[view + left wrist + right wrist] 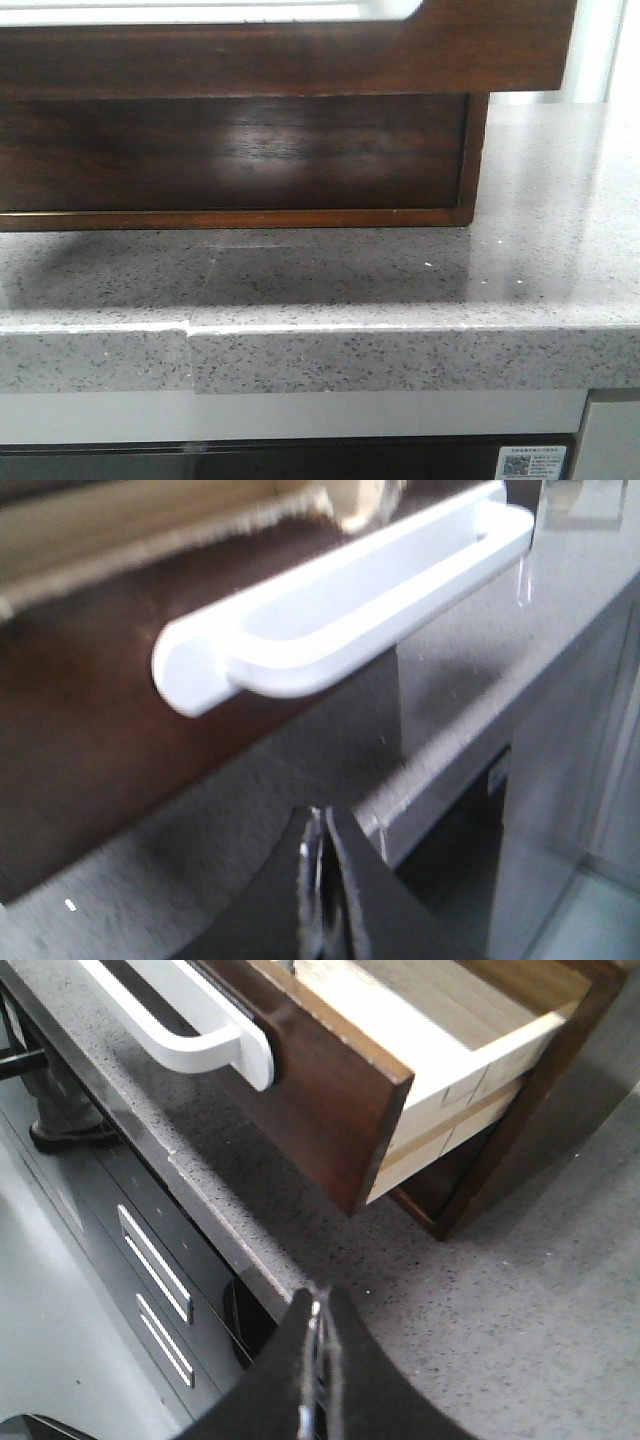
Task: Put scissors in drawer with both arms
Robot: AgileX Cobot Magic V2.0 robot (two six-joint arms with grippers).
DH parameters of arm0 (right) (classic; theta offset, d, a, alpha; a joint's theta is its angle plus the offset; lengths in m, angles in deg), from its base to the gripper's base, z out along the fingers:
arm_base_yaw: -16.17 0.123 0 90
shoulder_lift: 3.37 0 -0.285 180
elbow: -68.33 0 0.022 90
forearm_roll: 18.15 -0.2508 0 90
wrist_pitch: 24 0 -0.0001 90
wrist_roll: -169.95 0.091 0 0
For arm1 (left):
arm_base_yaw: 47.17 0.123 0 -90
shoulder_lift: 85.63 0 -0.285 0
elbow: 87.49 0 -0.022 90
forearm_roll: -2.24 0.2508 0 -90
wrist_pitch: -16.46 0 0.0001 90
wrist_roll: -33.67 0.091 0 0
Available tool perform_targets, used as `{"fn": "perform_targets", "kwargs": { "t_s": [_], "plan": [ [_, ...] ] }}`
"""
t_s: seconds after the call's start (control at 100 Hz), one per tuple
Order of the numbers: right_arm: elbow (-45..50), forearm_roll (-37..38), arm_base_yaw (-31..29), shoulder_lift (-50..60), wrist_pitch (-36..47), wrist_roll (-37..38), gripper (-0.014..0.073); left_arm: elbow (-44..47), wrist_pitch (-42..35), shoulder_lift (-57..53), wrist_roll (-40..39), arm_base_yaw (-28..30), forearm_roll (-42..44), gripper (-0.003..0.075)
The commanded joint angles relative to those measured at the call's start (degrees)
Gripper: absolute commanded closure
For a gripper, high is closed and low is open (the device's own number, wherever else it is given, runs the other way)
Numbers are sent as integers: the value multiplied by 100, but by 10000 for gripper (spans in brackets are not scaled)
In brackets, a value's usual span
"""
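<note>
The dark-brown glossy drawer [300, 60] is pulled out of its wooden case [230, 150] and fills the top of the front view. In the right wrist view the drawer [330, 1090] stands open, with a white bar handle [190, 1035] on its front and a pale wooden inside [440, 1000]. The left wrist view shows the same handle [350, 590] up close. The scissors are not in view. My left gripper [322, 820] is shut and empty, over the counter below the handle. My right gripper [320, 1295] is shut and empty, near the counter's front edge by the drawer's corner.
The grey speckled countertop [540, 250] carries the case; its front edge [400, 360] has a seam [190, 345]. Below it are grey cabinet drawers with white bar handles [155, 1265]. Neither arm shows in the front view.
</note>
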State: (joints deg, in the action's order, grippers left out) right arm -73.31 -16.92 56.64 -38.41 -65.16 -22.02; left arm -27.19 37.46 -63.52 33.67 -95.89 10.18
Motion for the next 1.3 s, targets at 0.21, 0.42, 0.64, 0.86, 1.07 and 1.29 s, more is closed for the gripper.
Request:
{"fn": "perform_targets", "kwargs": {
  "t_s": [0.21,0.42,0.64,0.86,1.07,1.29],
  "plan": [
    [1189,5,-16,56,1853,241,650,383,-378,52,-95,-44,-170,742],
    [1960,-9,-16,56,2578,241,652,540,-389,52,-95,-44,-170,742],
    [2326,-9,-16,56,2752,241,655,540,-425,52,-95,-44,-331,742],
    [2386,-9,-16,42,2513,241,655,540,-425,52,-95,-44,-444,742],
    [2386,-9,-16,42,2523,241,655,540,-425,52,-95,-44,-444,742],
    [2386,-9,-16,42,2523,241,655,540,-425,52,-95,-44,-444,742]
  ]
}}
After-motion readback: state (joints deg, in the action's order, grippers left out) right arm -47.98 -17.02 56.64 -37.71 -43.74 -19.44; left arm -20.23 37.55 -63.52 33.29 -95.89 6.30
